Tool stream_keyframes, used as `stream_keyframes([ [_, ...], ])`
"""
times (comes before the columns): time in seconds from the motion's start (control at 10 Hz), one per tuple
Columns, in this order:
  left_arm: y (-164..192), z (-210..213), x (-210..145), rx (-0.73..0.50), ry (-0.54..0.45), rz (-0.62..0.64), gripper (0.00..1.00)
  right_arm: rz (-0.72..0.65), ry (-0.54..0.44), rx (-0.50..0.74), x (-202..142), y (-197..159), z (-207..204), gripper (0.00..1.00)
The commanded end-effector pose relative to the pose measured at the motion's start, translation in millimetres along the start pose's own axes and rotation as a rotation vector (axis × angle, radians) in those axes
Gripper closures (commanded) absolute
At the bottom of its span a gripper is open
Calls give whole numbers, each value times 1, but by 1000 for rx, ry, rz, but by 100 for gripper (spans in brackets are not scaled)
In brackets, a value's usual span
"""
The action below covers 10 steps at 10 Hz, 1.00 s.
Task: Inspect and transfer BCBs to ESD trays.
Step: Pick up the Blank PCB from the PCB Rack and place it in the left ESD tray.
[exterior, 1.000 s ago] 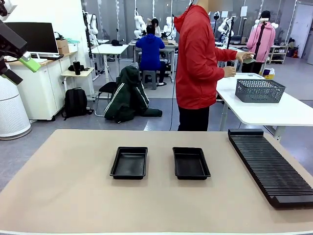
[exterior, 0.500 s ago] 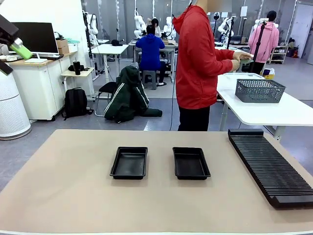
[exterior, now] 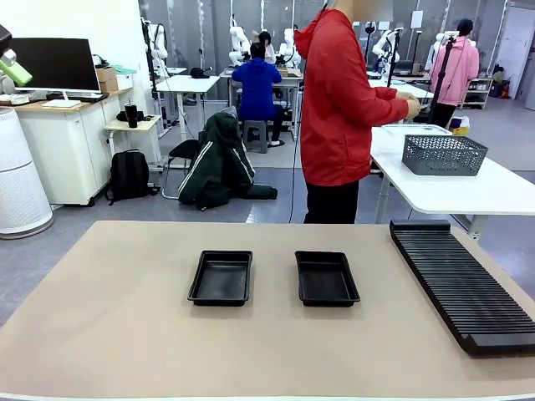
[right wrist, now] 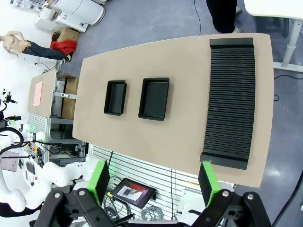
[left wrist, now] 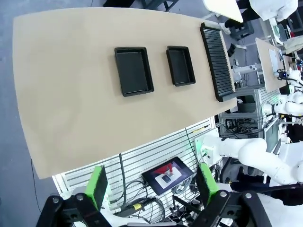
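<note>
The tan table (exterior: 125, 334) carries a long black slotted rack (exterior: 464, 288) along the robot's right side, its slots apparently unfilled. Beyond the far edge a person in a red jacket (exterior: 338, 109) is turned towards a white side table bearing a grey mesh basket (exterior: 443, 154), hands (exterior: 410, 106) together at chest height; whether they hold a BCB cannot be told. Mid-table, the left ESD tray (exterior: 221, 277) and the right ESD tray (exterior: 327, 278) sit side by side, a little apart, both floors bare, so no transfer looks done and the whole inspection and loading seems left. The left gripper (left wrist: 152, 184) and right gripper (right wrist: 153, 182) hang high above the table, fingers spread wide, holding nothing.
</note>
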State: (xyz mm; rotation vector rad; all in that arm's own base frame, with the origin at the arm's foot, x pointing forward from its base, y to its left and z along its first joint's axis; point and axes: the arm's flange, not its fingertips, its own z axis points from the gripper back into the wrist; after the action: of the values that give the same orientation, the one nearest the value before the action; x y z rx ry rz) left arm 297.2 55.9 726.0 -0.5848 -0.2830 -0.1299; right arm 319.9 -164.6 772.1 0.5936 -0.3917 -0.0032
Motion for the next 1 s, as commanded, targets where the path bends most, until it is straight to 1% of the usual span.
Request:
stream_keyframes([
  [0.0,2,8,-1,16,-3,62,0,2,-2,15,0,0,-1,0],
  [0.2,-3,18,1,71,-12,76,0,2,-2,15,0,0,-1,0],
  [0.4,-11,27,4,115,-36,45,0,2,-2,15,0,0,-1,0],
  [0.7,-21,25,14,176,1,37,0,2,-2,15,0,0,-1,0],
  [0.9,-24,26,18,184,10,37,0,2,-2,15,0,0,-1,0],
])
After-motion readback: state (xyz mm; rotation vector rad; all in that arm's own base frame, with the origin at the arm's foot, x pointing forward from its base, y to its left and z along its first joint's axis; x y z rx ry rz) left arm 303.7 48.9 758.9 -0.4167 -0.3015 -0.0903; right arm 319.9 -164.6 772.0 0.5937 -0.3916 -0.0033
